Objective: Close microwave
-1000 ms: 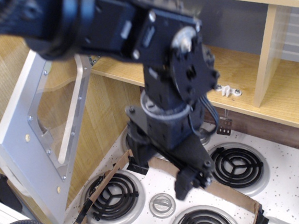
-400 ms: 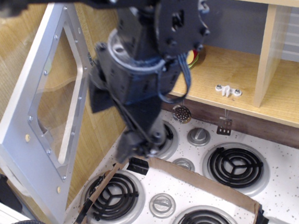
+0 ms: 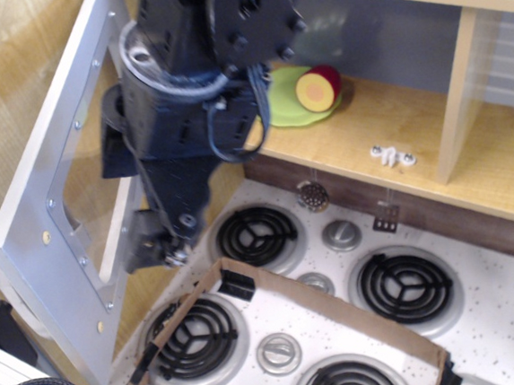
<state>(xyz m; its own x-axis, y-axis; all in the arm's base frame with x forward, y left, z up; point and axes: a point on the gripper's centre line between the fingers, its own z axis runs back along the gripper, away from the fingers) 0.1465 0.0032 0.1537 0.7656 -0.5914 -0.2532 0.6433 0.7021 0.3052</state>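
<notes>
Microwave [image 3: 60, 201]: only its door shows clearly, a silver-grey frame with a clear window, swung wide open at the left of the view and leaning against the wooden side wall [image 3: 4, 79]. Screws dot the frame's inner face. The cavity it belongs to is a wooden shelf [image 3: 387, 136] behind the arm.

Arm: black, reaching down from the top edge, cables looped over its wrist. The hand [image 3: 158, 249] sits at its lower end, right at the door's inner face near the window's lower right corner. Contact with the door looks likely, but cannot be confirmed from this angle. Fingers are seen end-on and dark; they are spread. Nothing is visibly held.

On the shelf: a green plate [image 3: 294, 99] carrying a round red-and-yellow toy fruit [image 3: 318, 88], cut face toward the camera. A small white clip [image 3: 392, 155] lies further right, well apart from the plate. A vertical wooden divider [image 3: 460, 94] stands to its right.

Below: toy stovetop [image 3: 486, 335], white speckled, with black coil burners [image 3: 257, 233] and grey knobs [image 3: 341, 234]. A brown cardboard strip [image 3: 330, 308] lies bent across the front burners.
</notes>
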